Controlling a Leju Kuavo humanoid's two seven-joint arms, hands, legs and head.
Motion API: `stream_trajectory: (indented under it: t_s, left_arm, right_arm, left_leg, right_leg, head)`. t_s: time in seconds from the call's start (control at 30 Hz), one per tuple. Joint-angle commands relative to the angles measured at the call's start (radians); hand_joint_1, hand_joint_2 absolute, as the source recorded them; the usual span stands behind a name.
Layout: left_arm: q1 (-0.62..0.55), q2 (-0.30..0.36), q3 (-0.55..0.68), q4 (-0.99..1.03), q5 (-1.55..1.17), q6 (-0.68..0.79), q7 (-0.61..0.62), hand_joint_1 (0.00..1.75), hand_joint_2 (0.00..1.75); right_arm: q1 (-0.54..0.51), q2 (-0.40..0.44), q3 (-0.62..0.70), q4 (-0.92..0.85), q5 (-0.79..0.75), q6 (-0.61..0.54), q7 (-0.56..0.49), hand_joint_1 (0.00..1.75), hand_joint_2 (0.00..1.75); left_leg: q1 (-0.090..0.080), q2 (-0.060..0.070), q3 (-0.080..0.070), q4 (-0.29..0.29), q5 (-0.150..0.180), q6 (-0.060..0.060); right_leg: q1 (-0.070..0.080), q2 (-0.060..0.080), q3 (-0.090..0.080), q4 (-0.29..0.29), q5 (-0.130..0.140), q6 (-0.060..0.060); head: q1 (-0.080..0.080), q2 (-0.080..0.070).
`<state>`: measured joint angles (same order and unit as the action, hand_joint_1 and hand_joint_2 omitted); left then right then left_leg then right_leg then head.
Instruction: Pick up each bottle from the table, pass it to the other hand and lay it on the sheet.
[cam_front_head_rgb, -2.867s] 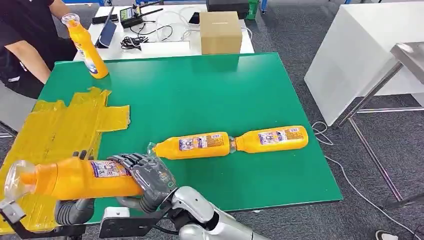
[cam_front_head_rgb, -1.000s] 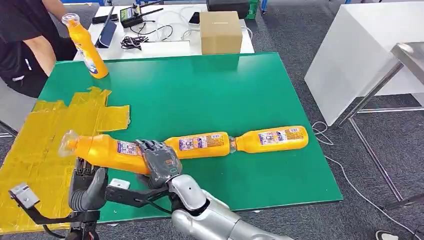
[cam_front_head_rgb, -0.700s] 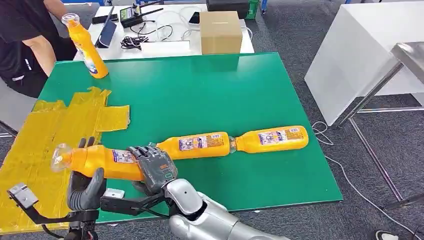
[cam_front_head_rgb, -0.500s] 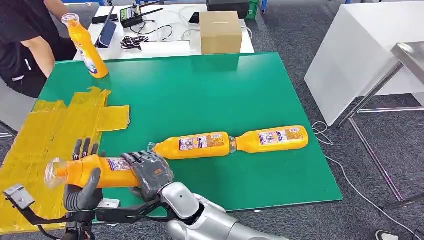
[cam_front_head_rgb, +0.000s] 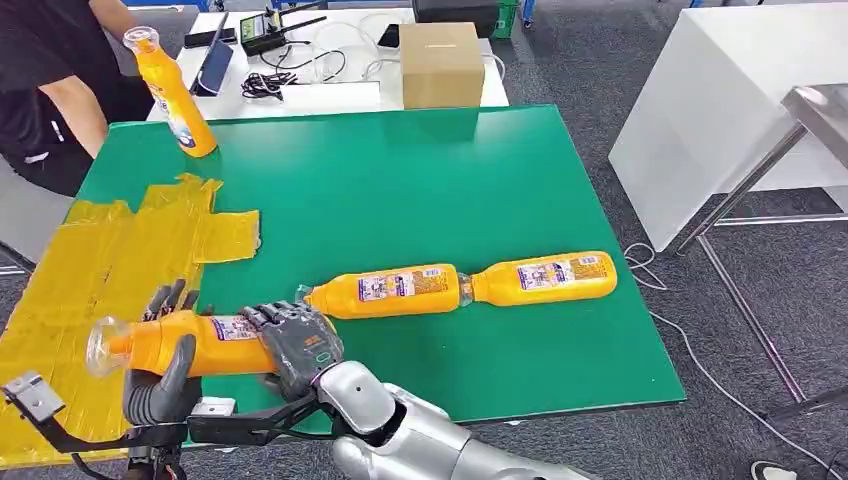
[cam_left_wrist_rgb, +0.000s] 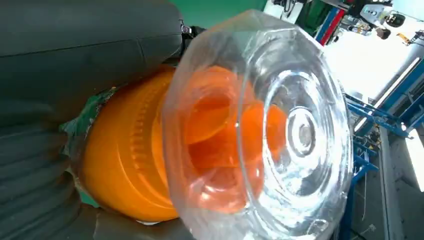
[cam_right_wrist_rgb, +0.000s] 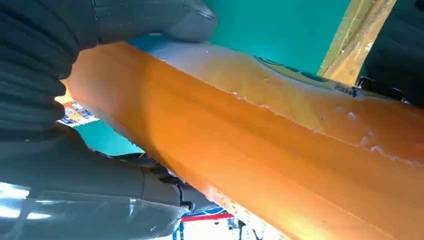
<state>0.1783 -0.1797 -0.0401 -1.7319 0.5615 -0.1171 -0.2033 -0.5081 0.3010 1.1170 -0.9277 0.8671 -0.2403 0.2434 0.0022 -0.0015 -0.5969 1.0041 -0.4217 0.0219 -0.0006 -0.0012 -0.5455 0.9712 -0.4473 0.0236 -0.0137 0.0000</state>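
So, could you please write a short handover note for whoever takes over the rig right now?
Both hands grip one orange bottle, mid hand-over: right hand at its base end, left hand near the neck, above the near edge of the yellow sheet.
Two bottles lie end to end on the green table: one near the hands, one further right.
Done: pick-up. Left: right hand's release, laying on the sheet, then those two.

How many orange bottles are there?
4: one bottle held by the left hand and right hand, two lying end to end on the green table at and, one standing at the far corner.
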Motion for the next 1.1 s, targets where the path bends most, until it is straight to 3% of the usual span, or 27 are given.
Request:
stream_trajectory:
  t_s: [0.03, 0.37, 0.4, 0.43, 0.47, 0.63, 0.87, 1.1]
  left_arm:
    - [-0.034, 0.015, -0.017, 0.026, 0.001, -0.007, -0.004, 1.75, 1.75]
    - [-0.03, 0.012, -0.009, 0.027, 0.004, -0.008, -0.011, 1.75, 1.75]
    - [-0.03, 0.011, -0.007, 0.026, 0.004, -0.008, -0.012, 1.75, 1.75]
    - [-0.031, 0.012, -0.005, 0.025, 0.005, -0.01, -0.013, 1.75, 1.75]
    - [-0.03, 0.01, 0.001, 0.023, 0.004, -0.007, -0.015, 1.75, 1.75]
    - [-0.022, 0.014, 0.036, 0.004, -0.017, 0.003, -0.02, 1.75, 1.75]
    - [-0.022, 0.015, 0.054, 0.02, -0.032, 0.003, -0.02, 1.75, 1.75]
    - [-0.078, 0.036, 0.042, 0.047, -0.275, 0.134, -0.094, 1.75, 1.75]
  right_arm:
    - [-0.037, -0.011, 0.071, 0.045, -0.029, 0.011, -0.011, 1.75, 1.75]
    - [-0.032, -0.025, 0.043, 0.051, -0.054, -0.012, -0.004, 1.75, 1.75]
    - [-0.029, -0.033, 0.036, 0.044, -0.048, -0.034, -0.005, 1.2, 1.75]
    - [-0.029, -0.043, 0.029, 0.04, -0.033, -0.059, 0.001, 0.0, 1.75]
    - [-0.02, -0.056, 0.009, 0.027, -0.034, -0.072, 0.003, 0.0, 0.0]
    - [0.05, -0.108, -0.091, -0.038, 0.007, -0.12, 0.001, 0.0, 0.0]
    - [0.07, -0.108, -0.13, -0.031, 0.008, -0.148, -0.017, 0.0, 0.0]
    - [0.106, -0.128, -0.176, -0.071, 0.021, -0.186, -0.041, 0.0, 0.0]
  left_leg:
    - [0.0, -0.001, 0.002, 0.0, 0.0, -0.001]
    - [0.0, -0.001, 0.002, -0.001, 0.0, -0.001]
    - [0.001, -0.002, 0.003, -0.001, 0.0, -0.001]
    - [0.001, -0.002, 0.003, 0.0, 0.0, -0.001]
    - [0.0, -0.002, 0.003, -0.001, 0.0, -0.001]
    - [0.001, -0.004, 0.004, -0.001, 0.0, -0.001]
    - [0.0, -0.002, 0.002, -0.001, 0.0, -0.001]
    - [0.0, -0.002, 0.001, -0.001, 0.0, -0.001]
  right_leg:
    - [0.0, -0.001, 0.002, -0.001, -0.001, 0.0]
    - [0.0, -0.001, 0.003, -0.001, -0.001, 0.0]
    - [0.0, -0.002, 0.003, -0.001, -0.001, 0.0]
    - [0.001, -0.002, 0.004, -0.001, -0.001, 0.0]
    - [0.0, -0.002, 0.004, -0.001, -0.001, 0.0]
    - [0.001, -0.004, 0.006, -0.003, -0.001, 0.001]
    - [0.0, -0.002, 0.003, -0.001, -0.001, 0.0]
    - [0.0, -0.002, 0.002, -0.001, 0.0, 0.0]
  head:
    - [0.0, 0.0]
    - [0.0, 0.0]
    - [0.0, 0.0]
    - [0.0, 0.0]
    - [0.0, 0.0]
    - [0.0, 0.0]
    - [0.0, 0.0]
    - [0.0, 0.0]
